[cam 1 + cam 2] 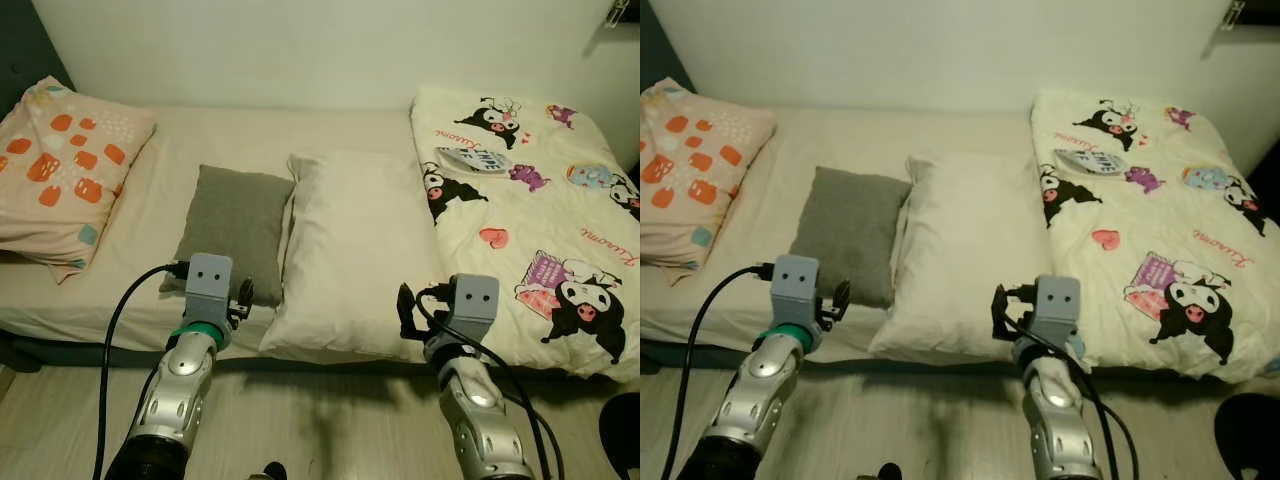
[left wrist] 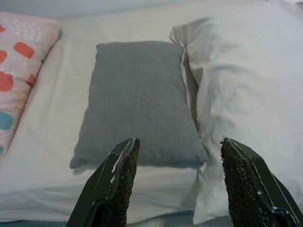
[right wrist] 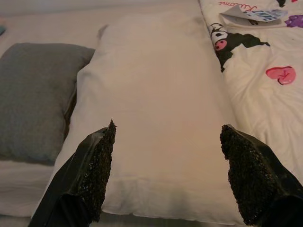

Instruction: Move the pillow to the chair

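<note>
Lying lengthwise on the bed is a big cream pillow, plain and a bit wrinkled, touching a small grey cushion on one side and the cartoon-print blanket on the other, its near end right at the mattress edge. Both arms hover just short of that edge: the right gripper has fingers spread wide before the cream pillow, and the left gripper is released too, facing the grey cushion. An orange-patterned pillow sits far left.

Home bedroom: bed with pillows, cartoon-print quilt, wooden floor
</note>
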### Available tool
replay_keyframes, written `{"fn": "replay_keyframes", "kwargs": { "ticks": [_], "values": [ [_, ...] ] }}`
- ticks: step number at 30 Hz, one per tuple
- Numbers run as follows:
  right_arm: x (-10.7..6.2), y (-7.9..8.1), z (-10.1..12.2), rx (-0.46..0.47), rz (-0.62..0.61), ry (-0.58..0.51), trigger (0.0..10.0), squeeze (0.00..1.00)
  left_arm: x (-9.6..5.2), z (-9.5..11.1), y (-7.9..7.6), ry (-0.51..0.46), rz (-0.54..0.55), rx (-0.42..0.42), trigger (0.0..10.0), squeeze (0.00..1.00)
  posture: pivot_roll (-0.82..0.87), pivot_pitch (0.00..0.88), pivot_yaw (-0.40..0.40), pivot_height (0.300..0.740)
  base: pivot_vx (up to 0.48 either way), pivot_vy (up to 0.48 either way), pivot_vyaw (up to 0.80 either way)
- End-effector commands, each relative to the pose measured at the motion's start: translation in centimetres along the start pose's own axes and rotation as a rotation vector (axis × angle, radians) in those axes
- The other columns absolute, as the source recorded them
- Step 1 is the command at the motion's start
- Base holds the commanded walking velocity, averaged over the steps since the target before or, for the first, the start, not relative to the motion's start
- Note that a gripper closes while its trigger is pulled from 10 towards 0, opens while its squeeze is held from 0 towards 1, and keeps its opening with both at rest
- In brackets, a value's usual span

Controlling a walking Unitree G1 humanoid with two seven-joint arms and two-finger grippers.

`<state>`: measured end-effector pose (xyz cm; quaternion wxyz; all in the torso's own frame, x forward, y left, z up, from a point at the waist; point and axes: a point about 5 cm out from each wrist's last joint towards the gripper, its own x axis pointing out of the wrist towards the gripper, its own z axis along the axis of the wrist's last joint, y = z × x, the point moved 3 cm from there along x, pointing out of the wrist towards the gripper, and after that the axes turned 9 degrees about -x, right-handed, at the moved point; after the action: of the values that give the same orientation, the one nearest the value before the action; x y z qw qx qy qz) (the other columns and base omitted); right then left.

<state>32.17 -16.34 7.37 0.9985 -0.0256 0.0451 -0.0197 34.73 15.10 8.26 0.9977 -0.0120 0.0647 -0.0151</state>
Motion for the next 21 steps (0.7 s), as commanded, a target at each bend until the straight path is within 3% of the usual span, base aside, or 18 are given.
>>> {"fn": "replay_keyframes", "kwargs": {
  "ticks": [1,4,18,21],
  "values": [
    [0.01,-0.06,-0.25,0.006,-0.005,0.006,10.0,0.00,-0.05,-0.60,-0.16,0.021,-0.013,0.001,10.0,0.00,-0.01,0.000,0.068,0.740,0.000,-0.480,0.00],
    [0.02,-0.09,-0.21,0.007,-0.007,0.005,10.0,0.00,-0.02,-0.58,-0.14,0.022,-0.010,0.000,10.0,0.00,-0.01,0.000,0.068,0.740,0.000,-0.480,0.00],
    [0.25,0.10,-0.21,0.011,-0.003,0.011,10.0,0.00,-0.33,-1.08,0.80,0.050,0.037,-0.067,10.0,0.00,0.01,0.000,0.050,0.740,0.000,0.000,0.00],
    [0.33,0.14,-0.14,0.012,-0.002,0.011,10.0,0.00,-0.34,-1.15,0.81,0.057,0.041,-0.074,10.0,0.00,0.01,0.000,0.050,0.740,0.000,0.480,0.00]
  ]
}}
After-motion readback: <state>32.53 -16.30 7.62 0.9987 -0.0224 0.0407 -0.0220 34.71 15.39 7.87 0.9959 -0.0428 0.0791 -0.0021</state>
